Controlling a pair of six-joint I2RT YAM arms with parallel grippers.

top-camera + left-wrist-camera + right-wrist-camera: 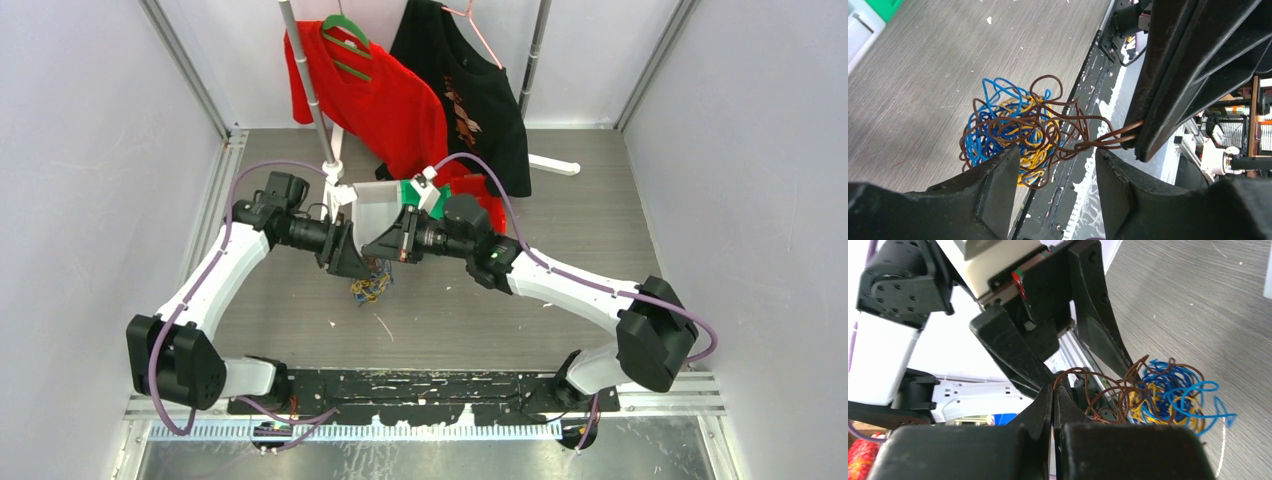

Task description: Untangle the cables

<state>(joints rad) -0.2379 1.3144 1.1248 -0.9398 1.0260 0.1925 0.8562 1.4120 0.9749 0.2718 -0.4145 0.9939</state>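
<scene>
The cables [370,288] form one clump of brown, blue and yellow strands, hanging above the middle of the counter [590,220], a little toward its left edge and about midway between the far and near edges. The right gripper [1053,390] has its fingers pressed together on a few brown strands drawn out from the clump's side, and those strands run in loose curls to the bundle. The left gripper [1058,155] has its fingers spread apart just above the clump, gripping nothing. The clump hangs from the pinched strands rather than lying on the surface. The step in hand looks like the first separation: one arm anchors a brown loop while the other lines up for a second grip. Next, the left fingers should probably close on a blue or yellow loop, well clear of the brown one, before the arms draw apart slowly, since a hard pull could tighten the knot.
</scene>
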